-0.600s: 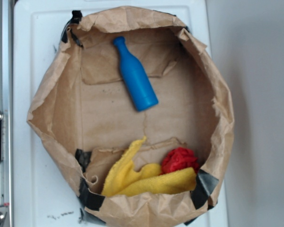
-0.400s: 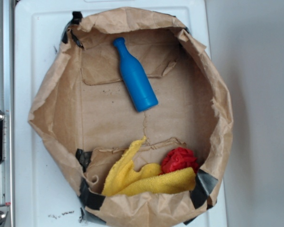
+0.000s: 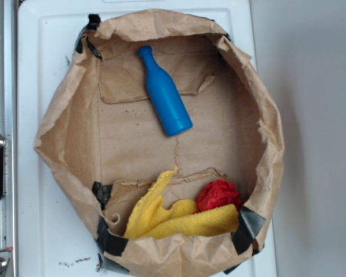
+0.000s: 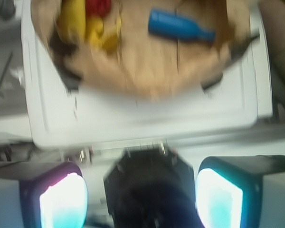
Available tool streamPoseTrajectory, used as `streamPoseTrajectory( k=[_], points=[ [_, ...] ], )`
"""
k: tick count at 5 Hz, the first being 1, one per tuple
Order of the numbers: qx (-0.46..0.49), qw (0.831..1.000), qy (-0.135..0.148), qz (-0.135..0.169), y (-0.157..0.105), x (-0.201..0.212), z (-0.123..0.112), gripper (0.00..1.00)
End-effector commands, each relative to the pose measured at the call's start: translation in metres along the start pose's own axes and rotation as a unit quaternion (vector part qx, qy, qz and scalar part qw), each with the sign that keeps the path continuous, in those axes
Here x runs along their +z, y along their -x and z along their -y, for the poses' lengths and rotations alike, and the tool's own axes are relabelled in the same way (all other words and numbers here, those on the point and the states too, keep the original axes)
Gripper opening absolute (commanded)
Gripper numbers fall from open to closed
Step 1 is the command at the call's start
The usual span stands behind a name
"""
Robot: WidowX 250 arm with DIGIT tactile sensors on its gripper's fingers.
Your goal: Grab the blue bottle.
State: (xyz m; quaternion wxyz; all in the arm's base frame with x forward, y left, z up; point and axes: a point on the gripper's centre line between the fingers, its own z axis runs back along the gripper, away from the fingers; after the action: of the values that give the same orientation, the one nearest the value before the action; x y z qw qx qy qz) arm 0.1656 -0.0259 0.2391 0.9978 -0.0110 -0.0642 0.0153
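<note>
The blue bottle (image 3: 164, 92) lies on its side on the floor of a rolled-down brown paper bag (image 3: 63, 109), neck toward the upper left. In the blurred wrist view the blue bottle (image 4: 178, 26) shows near the top, far ahead of my gripper (image 4: 140, 197). The gripper is open, its two pale fingers (image 4: 61, 202) wide apart with nothing between them, well short of the bag and over the robot's black base. No gripper appears in the exterior view.
A yellow cloth (image 3: 173, 216) and a red ball-like toy (image 3: 219, 193) lie at the bag's lower end. Black tape (image 3: 248, 228) holds the bag's folds. The bag sits on a white tray (image 3: 29, 69). A metal rail (image 3: 0, 86) runs along the left edge.
The black robot part at the left edge of the exterior view has not shifted. The bottle, cloth and red toy have not moved.
</note>
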Motion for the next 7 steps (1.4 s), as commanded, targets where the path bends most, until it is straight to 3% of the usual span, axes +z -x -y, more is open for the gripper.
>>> streamPoseTrajectory(
  k=[1,2,5,6,7],
  points=[
    [-0.154,0.984,0.074,0.049,-0.055,-0.011,0.0,1.0],
    [-0.278,0.958,0.066,0.016,-0.073,-0.035,-0.018,1.0],
    [-0.278,0.958,0.066,0.016,-0.073,-0.035,-0.018,1.0],
    [-0.322,0.942,0.083,0.032,-0.095,-0.064,-0.032,1.0],
    [-0.365,0.927,0.064,0.056,-0.107,-0.088,-0.043,1.0]
  ],
)
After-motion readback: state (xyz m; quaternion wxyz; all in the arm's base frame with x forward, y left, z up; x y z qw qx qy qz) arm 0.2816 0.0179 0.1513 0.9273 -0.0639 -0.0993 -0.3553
